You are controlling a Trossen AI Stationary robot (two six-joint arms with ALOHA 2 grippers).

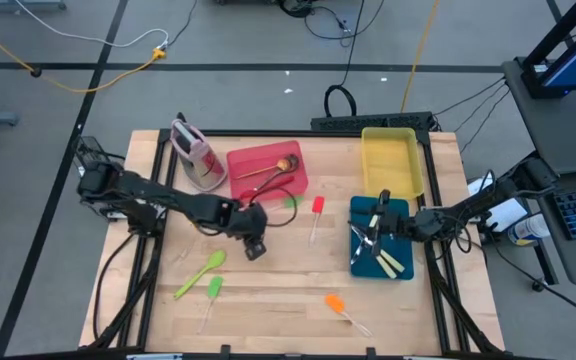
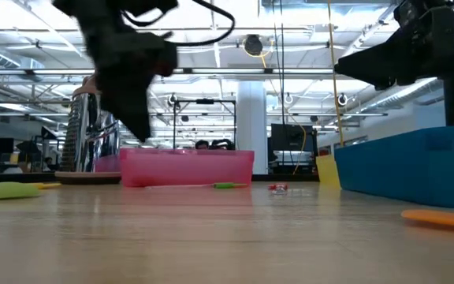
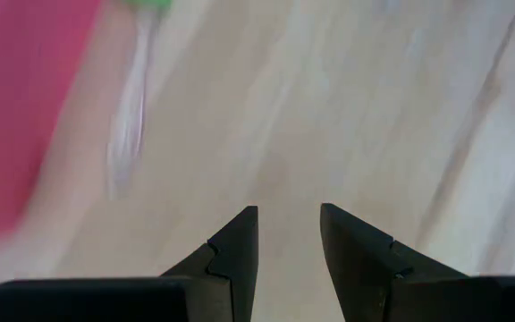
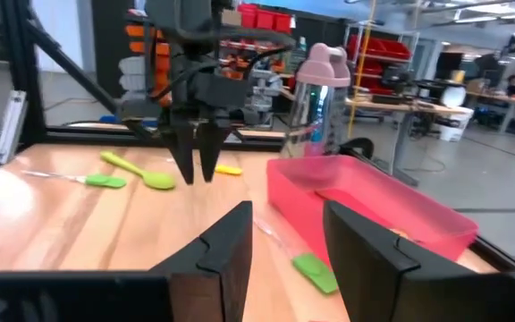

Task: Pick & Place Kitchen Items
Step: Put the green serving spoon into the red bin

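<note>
From my seat, the far-left strip of the table [image 1: 118, 300] holds my left arm's base, black frame rails and cables. First thing in is the pink-and-grey container [image 1: 196, 156], standing upright near the back-left corner. In front of it my left pincer [image 1: 255, 247] hangs above open wood with nothing in it, its fingers a little apart in the left wrist view. Toward the front-left lie one green spoon [image 1: 200, 273] and one green-headed spatula [image 1: 213, 291], close together, with clear table around them out to the front edge.

Next is the red tray [image 1: 266, 171], holding one wooden spoon, one dark ladle and one red utensil as far as I can count. Just off its front right corner lies a second green-headed spatula [image 1: 290, 203], then one red-headed spatula [image 1: 317, 210] beside it. The middle of the table between these and the front edge is open, apart from one orange-headed spatula [image 1: 338, 307] near the front.

Rightward, the yellow tray [image 1: 392, 160] sits at the back and the blue tray [image 1: 380, 238] in front of it. The right pincer [image 1: 376, 232] hovers over the blue tray with its fingers apart and empty. Several cream-handled knives [image 1: 392, 264] lie in that tray; I cannot count them surely. Little room remains between the trays and the right edge.
</note>
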